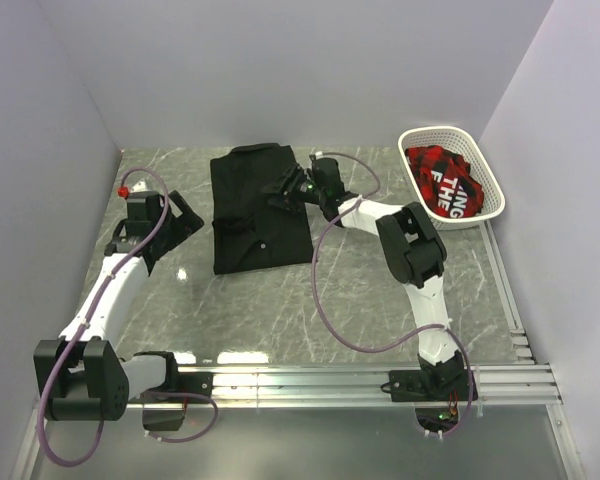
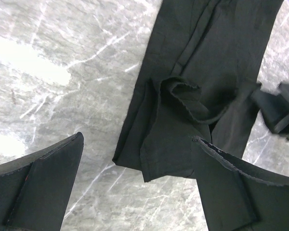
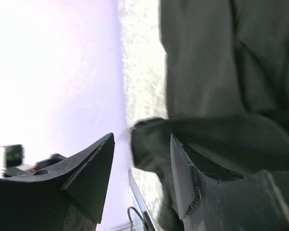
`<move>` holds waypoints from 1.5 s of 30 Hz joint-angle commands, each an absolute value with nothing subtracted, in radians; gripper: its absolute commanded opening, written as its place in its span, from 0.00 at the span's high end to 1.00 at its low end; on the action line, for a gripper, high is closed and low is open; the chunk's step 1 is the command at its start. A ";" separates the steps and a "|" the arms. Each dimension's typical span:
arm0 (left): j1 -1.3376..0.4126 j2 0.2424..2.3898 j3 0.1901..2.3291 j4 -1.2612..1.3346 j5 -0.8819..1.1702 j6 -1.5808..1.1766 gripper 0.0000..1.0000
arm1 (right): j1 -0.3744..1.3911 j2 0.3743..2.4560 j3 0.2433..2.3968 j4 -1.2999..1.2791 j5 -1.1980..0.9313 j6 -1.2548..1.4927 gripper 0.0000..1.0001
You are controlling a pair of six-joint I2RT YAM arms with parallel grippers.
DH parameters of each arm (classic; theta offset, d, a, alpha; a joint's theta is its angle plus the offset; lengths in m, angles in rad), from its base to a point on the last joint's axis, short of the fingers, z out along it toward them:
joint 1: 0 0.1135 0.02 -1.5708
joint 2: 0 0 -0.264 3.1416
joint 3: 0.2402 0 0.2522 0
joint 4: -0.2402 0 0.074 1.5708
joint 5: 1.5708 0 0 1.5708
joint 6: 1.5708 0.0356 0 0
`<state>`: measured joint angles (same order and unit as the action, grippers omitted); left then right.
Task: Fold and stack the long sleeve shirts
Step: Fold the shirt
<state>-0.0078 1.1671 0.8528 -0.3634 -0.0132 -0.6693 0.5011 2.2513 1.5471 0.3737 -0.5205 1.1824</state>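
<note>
Two claws (image 1: 175,215) (image 1: 298,185), one black shirt (image 1: 255,215), one basket (image 1: 435,132)

I'm working in a robotics lab test cell, not a home. The grey marble-patterned table (image 1: 280,310) is boxed in on three sides by plain pale lavender panels (image 1: 310,70). Aluminium rails (image 1: 310,385) run along the near edge, carrying the arm bases (image 1: 435,385), and purple cables (image 1: 325,300) trail across the surface. A white basket (image 1: 485,200) of red clothing and a folded black shirt (image 1: 260,215) are the only household things.
</note>
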 commanded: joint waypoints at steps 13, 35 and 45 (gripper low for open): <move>-0.011 1.212 0.793 -0.310 0.227 -0.833 0.06 | 0.410 2.050 1.566 0.207 -0.465 0.948 0.41; -0.218 1.416 0.765 -0.227 0.146 -1.043 0.35 | 0.407 1.413 0.862 0.095 -0.526 0.693 0.41; -0.218 1.239 0.641 -0.235 0.043 -1.170 0.29 | 0.407 1.361 0.781 0.117 -0.549 0.699 0.40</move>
<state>-0.2173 1.2594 0.6678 -0.2596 0.0765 -1.1141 0.4061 1.3846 0.7906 0.0803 -0.5297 0.7120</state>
